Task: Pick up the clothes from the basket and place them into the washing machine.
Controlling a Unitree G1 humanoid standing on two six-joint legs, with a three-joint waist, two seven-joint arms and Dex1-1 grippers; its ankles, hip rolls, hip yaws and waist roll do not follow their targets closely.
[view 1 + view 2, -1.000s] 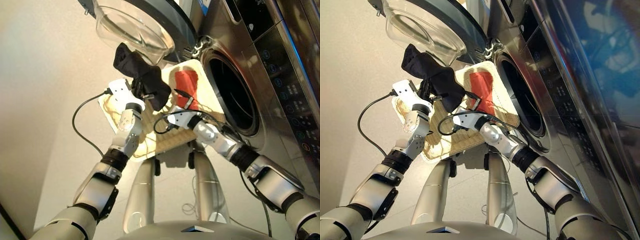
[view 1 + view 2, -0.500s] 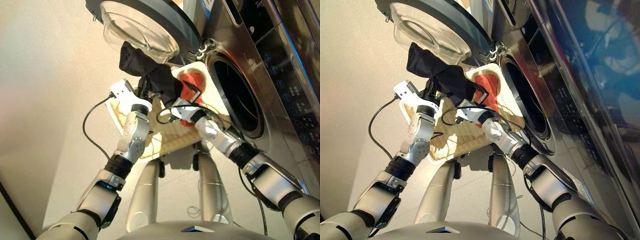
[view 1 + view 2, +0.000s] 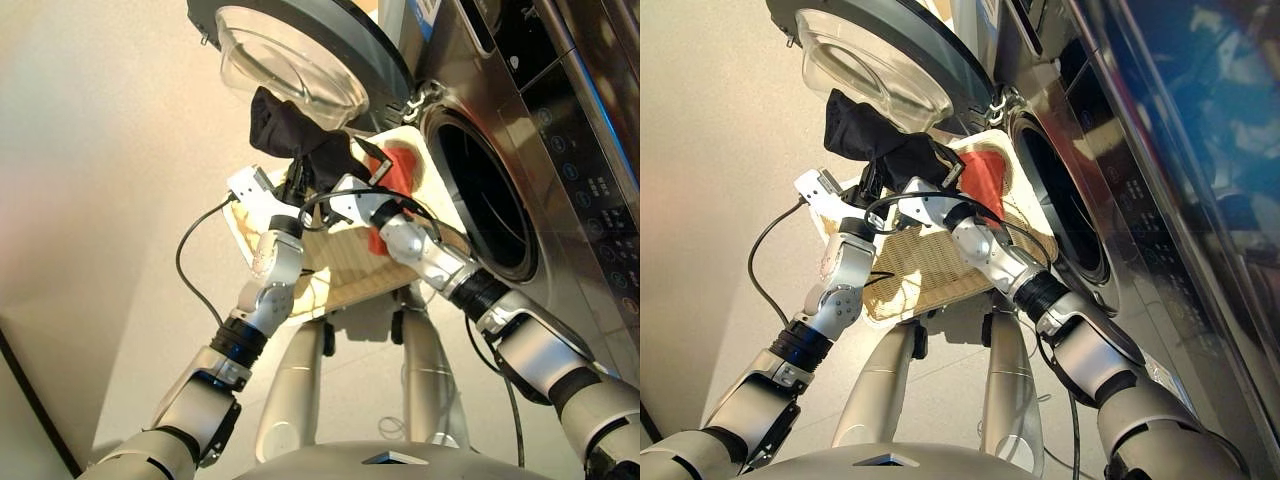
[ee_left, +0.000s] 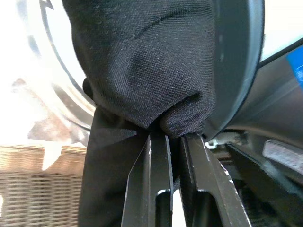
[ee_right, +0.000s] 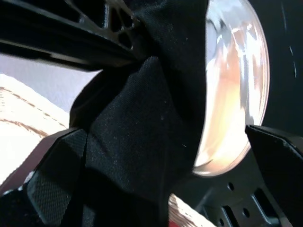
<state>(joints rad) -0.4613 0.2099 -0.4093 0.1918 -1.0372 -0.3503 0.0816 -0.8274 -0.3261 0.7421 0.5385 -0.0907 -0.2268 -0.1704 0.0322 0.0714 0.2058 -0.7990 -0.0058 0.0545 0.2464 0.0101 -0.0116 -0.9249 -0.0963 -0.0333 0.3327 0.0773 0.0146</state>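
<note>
My left gripper (image 4: 173, 137) is pinched tight on the black cloth (image 3: 300, 140), fingers pressed together w/ fabric bunched between the tips. The cloth is held up in the air above the basket (image 3: 345, 275), just below the glass bowl of the open door (image 3: 300, 60), w/ one end hanging back down toward my wrist.

My right gripper (image 3: 375, 175) is up against the same black cloth from the other side. In the right wrist view its fingers (image 5: 57, 161) are spread wide w/ the cloth filling the space between them, not clamped.

Basket: cream woven tray, sitting in front of the washing machine (image 3: 520, 130), one end close to the drum opening. The coral red cloth (image 3: 400, 165) lies in it at the end nearest the machine, partly hidden by my right arm. The rest of the basket floor that I can see is bare weave. Navy piece: can't spot it in any view.

Washing machine: door swung wide open; the drum opening (image 3: 480, 190) is dark and I can't tell what's inside. Control panel (image 3: 590, 170) sits off to the right of the opening. A black cable (image 3: 195, 250) loops from my left wrist out over the pale floor (image 3: 90, 200).
</note>
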